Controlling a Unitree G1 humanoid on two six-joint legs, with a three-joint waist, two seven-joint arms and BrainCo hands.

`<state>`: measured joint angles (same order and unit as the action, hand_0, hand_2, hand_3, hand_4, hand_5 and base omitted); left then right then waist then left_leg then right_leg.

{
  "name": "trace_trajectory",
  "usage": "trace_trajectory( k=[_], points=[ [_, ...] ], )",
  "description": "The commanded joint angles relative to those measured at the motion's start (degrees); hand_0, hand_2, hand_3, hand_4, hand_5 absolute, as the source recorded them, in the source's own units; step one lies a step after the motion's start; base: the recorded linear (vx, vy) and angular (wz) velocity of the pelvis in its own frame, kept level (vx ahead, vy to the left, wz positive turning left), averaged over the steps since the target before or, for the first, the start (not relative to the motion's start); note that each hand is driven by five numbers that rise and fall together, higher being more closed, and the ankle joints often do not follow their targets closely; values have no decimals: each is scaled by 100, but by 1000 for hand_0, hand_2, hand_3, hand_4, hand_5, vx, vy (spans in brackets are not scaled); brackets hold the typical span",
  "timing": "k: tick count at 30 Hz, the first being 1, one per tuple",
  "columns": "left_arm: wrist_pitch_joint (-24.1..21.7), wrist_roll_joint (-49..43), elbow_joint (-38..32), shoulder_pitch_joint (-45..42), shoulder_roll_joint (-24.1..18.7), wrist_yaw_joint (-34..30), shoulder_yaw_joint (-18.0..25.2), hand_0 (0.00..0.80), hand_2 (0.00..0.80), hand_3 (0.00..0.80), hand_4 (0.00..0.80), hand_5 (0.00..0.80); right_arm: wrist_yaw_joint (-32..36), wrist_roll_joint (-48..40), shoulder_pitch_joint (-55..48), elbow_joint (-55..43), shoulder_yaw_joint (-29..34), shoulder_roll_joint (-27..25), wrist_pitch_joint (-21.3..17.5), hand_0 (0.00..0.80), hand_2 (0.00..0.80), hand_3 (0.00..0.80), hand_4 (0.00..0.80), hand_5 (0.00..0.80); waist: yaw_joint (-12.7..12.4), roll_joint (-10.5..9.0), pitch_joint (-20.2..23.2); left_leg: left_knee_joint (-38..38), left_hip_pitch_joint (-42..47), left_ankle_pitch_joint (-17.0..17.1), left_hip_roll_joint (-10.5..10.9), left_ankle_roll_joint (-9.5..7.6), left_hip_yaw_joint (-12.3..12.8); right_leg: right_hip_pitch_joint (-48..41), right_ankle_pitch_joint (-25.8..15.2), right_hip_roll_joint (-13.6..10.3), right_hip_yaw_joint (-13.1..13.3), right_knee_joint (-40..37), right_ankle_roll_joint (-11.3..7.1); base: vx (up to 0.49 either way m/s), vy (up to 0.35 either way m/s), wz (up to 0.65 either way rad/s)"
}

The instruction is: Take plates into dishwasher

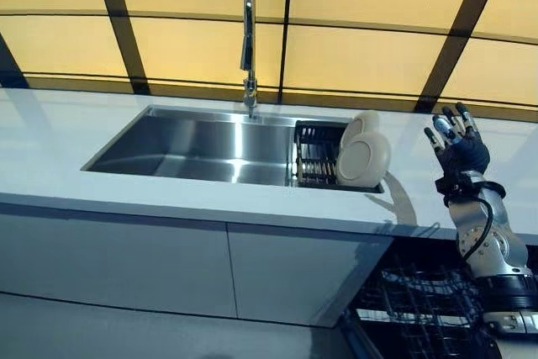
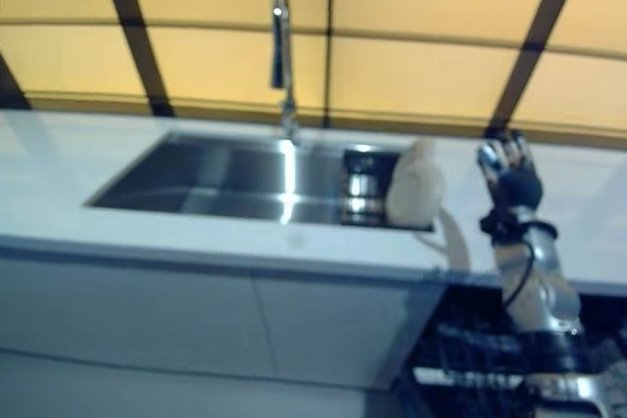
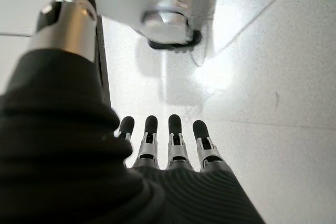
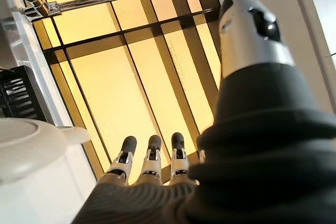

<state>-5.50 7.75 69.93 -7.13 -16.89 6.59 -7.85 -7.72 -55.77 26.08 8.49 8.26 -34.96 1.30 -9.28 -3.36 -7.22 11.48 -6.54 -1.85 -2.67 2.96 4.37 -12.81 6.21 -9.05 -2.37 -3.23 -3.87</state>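
Two cream plates (image 1: 363, 157) stand on edge in a dark rack (image 1: 316, 155) at the right end of the steel sink (image 1: 193, 145). My right hand (image 1: 455, 145) is raised above the counter just right of the plates, fingers straight and open, holding nothing. In the right wrist view the plates' rim (image 4: 31, 136) shows beside my right hand's fingers (image 4: 149, 161). The open dishwasher with its wire rack (image 1: 420, 304) sits below the counter at the lower right. My left hand (image 3: 173, 145) appears only in its wrist view, fingers straight, pointing at the floor.
A tall chrome tap (image 1: 249, 44) rises behind the sink. The white counter (image 1: 50, 149) runs left and right, with grey cabinet doors (image 1: 168, 266) below. Yellow wall panels with dark strips (image 1: 353, 56) stand behind.
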Motion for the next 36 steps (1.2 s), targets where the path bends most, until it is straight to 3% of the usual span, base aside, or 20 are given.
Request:
trace_trajectory(
  k=[1, 4, 5, 7, 8, 9, 10, 11, 13, 16, 19, 20, 22, 23, 28, 32, 34, 35, 36],
  points=[
    [-142, -28, 218, -21, -206, -37, -125, 0, 0, 0, 0, 0, 98, 28, 17, -311, 195, -200, -377, 0, 0, 0, 0, 0, -127, 34, 522, -771, -559, 1050, -15, 73, -466, -523, 451, 405, -607, 941, 191, 308, 146, -13],
    [-200, -45, 220, 69, -262, -83, -68, 0, 0, 0, 0, 0, 118, 98, -31, -364, 229, -140, -515, 0, 0, 0, 0, 0, -133, -88, 530, -489, -577, 873, 141, -91, -577, -435, 123, 120, -681, 1402, -31, 264, 148, -15],
    [-210, -44, 205, 105, -285, -98, -53, 0, 0, 0, 0, 0, 133, 111, -35, -360, 240, -127, -577, 0, 0, 0, 0, 0, -132, -149, 533, -383, -600, 816, 222, -178, -586, -401, -133, -4, -654, 1619, -151, 301, 199, -21],
    [-287, -34, 212, 195, -311, -127, -39, 0, 0, 0, 0, 0, 110, 166, -3, -369, 283, -137, -675, 0, 0, 0, 0, 0, -128, -262, 595, -275, -604, 698, 417, -406, -503, -354, -1037, -289, -524, 2386, -383, 281, 213, -17],
    [-301, -42, 216, 205, -313, -136, -41, 0, 0, 0, 0, 0, 95, 172, 4, -379, 287, -137, -680, 0, 0, 0, 0, 0, -132, -270, 608, -281, -596, 693, 437, -433, -477, -334, -1162, -322, -497, 2496, -414, 241, 206, -17],
    [-379, -7, 205, 246, -324, -157, -54, 0, 0, 0, 0, 0, -4, 195, 28, -424, 320, -155, -747, 0, 0, 0, 0, 0, -91, -230, 656, -327, -502, 653, 466, -524, -430, -229, -1663, -411, -439, 3068, -487, 197, 196, -22],
    [-397, 27, 196, 265, -317, -150, -65, 0, 0, 0, 0, 0, -53, 238, 47, -447, 326, -151, -766, 0, 0, 0, 0, 0, -95, -181, 668, -359, -442, 629, 458, -572, -394, -72, -1812, -457, -372, 3509, -526, 344, 329, -31],
    [-459, 88, 143, 329, -300, -131, -136, 0, 0, 0, 0, 0, -243, 417, 115, -502, 356, -152, -857, 0, 0, 0, 0, 0, -16, -11, 664, -459, -197, 554, 432, -669, -379, 428, -2050, -494, -275, 4428, -552, 280, 286, -34],
    [-369, 236, -44, 361, -317, -80, -207, 0, 0, 0, 0, 0, -369, 513, 240, -480, 344, -193, -927, 0, 0, 0, 0, 0, 100, 102, 584, -531, 116, 446, 438, -722, -356, 1100, -2119, -521, -187, 4910, -526, 250, 187, -28],
    [-304, 304, -205, 411, -325, -34, -268, 0, 0, 0, 0, 0, -731, 772, 383, -414, 387, -363, -1072, 0, 0, 0, 0, 0, 149, 134, 542, -682, 326, 413, 446, -694, -376, 1340, -1923, -560, -436, 3859, -379, 223, -63, -16],
    [-134, 241, -269, 456, -365, -11, -208, 0, 0, 0, 0, 0, -1125, 1066, 539, -241, 358, -466, -1226, 0, 0, 0, 0, 0, 284, 23, 426, -837, 688, 176, 509, -543, -433, 1611, -1836, -607, -884, 1985, -383, 317, -175, -33],
    [-63, 211, -260, 431, -361, 14, -197, 0, 0, 0, 0, 0, -1242, 1150, 544, -220, 341, -454, -1216, 0, 0, 0, 0, 0, 368, -20, 391, -894, 859, 67, 522, -471, -482, 1643, -1868, -500, -912, 1312, -427, 382, -155, -65],
    [-11, 169, -182, 404, -356, 38, -172, 0, 0, 0, 0, 0, -1373, 1209, 535, -158, 327, -497, -1210, 0, 0, 0, 0, 0, 494, -51, 363, -995, 1079, -48, 571, -427, -569, 1784, -2039, -347, -812, 754, -496, 373, -95, -13],
    [6, 97, -62, 368, -351, 50, -154, 0, 0, 0, 0, 0, -1468, 1264, 530, -101, 334, -570, -1156, 0, 0, 0, 0, 0, 642, -13, 332, -1100, 1325, -137, 581, -430, -742, 2063, -2196, -168, -629, 392, -525, 387, -45, 28],
    [28, -129, 207, 326, -405, 77, -29, 0, 0, 0, 0, 0, -1790, 1537, 401, -164, 499, -738, -964, 0, 0, 0, 0, 0, 844, 49, 243, -1116, 1618, -315, 530, -515, -1110, 2407, -2266, 30, -306, 221, -506, 320, -88, 57],
    [11, -272, 321, 353, -500, -38, 133, 0, 0, 0, 0, 0, -1850, 1627, 164, -69, 708, -879, -793, 0, 0, 0, 0, 0, 938, -90, 330, -1075, 1612, -381, 595, -514, -1298, 2234, -2311, 38, -3, 124, -530, 260, -163, 80],
    [-22, -356, 342, 342, -526, -111, 189, 0, 0, 0, 0, 0, -1869, 1619, 71, -32, 766, -903, -753, 0, 0, 0, 0, 0, 920, -150, 377, -1050, 1620, -424, 559, -449, -1217, 2136, -2332, -36, -111, 187, -567, 363, -229, 70],
    [-91, -408, 349, 299, -506, -167, 201, 0, 0, 0, 0, 0, -1782, 1632, 26, 1, 792, -893, -636, 0, 0, 0, 0, 0, 897, -117, 443, -1042, 1708, -500, 402, -362, -1071, 1966, -2100, -2, -282, 147, -569, 303, -195, 23],
    [-115, -414, 347, 289, -491, -177, 194, 0, 0, 0, 0, 0, -1752, 1622, 19, 16, 789, -903, -602, 0, 0, 0, 0, 0, 909, -149, 453, -1042, 1708, -453, 405, -327, -1054, 1955, -2092, -37, -314, 142, -547, 298, -180, 13]
  ],
)
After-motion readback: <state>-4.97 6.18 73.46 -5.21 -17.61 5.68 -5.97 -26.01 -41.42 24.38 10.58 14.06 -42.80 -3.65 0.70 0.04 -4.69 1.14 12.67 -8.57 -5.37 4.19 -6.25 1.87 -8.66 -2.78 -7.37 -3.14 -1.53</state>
